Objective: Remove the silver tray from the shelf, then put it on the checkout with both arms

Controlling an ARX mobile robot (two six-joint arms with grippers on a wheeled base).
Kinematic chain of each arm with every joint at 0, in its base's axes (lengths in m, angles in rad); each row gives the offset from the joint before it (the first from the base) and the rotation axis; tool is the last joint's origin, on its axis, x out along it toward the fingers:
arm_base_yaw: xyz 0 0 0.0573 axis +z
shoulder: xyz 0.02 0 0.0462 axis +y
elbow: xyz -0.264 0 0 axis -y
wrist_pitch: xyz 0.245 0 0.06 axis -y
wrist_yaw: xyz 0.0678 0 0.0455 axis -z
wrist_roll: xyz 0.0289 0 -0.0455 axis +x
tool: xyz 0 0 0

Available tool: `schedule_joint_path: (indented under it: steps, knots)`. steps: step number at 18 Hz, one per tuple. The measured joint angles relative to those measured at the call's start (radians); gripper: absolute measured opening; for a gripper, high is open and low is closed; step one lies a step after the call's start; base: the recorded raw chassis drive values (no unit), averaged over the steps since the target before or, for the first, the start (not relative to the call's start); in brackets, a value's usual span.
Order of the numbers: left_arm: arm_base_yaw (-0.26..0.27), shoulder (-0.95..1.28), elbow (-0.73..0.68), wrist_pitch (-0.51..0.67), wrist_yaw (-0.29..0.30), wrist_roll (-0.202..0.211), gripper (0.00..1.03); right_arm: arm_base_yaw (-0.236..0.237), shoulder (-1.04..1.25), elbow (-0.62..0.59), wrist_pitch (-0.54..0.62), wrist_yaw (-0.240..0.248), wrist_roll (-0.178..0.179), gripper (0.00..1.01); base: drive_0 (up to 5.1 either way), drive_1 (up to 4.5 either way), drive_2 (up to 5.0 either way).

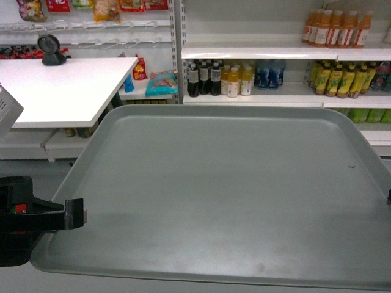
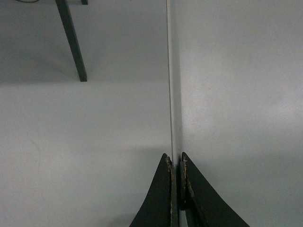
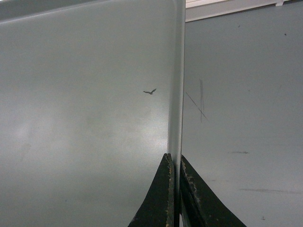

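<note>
**A:** Which step is the robot on?

**B:** The carry, by the look of it. The silver tray (image 1: 232, 195) is off the shelf (image 1: 269, 54) and held level in the air, close under the head camera, filling most of that view. The left gripper (image 2: 176, 163) is clenched on the tray's left rim, and the right gripper (image 3: 174, 161) is clenched on its right rim, near the small dark speck; each wrist view shows the rim pinched between the jaws.

**A:** What does the next move call for?

**B:** The checkout (image 1: 67, 91) lies far and to the left, so the tray probably has to travel that way, both arms moving together and staying level so the rim does not twist out of a grip.

**A:** And the surface and room?

**B:** The counter top is white and flat, with a round black scanner (image 1: 51, 50) at its far edge. Behind stand shelves of bottled drinks (image 1: 220, 79), and snack packets (image 1: 98, 9) hang top left. The floor is plain grey.
</note>
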Motion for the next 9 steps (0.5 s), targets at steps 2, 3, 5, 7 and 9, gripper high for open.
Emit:
schedule_joint_path:
  steps: [2, 3, 5, 7, 9]
  knots:
    - [0.000, 0.000, 0.000, 0.003, 0.000, 0.000, 0.02, 0.000, 0.000, 0.000, 0.003, 0.000, 0.000, 0.03, -4.9, 2.49, 2.5]
    - [0.000, 0.000, 0.000, 0.000, 0.000, 0.000, 0.02, 0.000, 0.000, 0.000, 0.003, 0.000, 0.000, 0.03, -4.9, 2.55, 2.6]
    - [0.000, 0.000, 0.000, 0.000, 0.000, 0.001, 0.02, 0.000, 0.000, 0.000, 0.000, 0.000, 0.000, 0.03, -4.9, 2.56, 2.6]
    - [0.000, 0.000, 0.000, 0.001, 0.000, 0.003, 0.02, 0.000, 0.000, 0.000, 0.003, 0.000, 0.000, 0.03, -4.8, 2.58, 2.6]
    - [0.000, 0.000, 0.000, 0.000, 0.000, 0.003, 0.02, 0.000, 0.000, 0.000, 0.003, 0.000, 0.000, 0.03, -5.0, 2.44, 2.4]
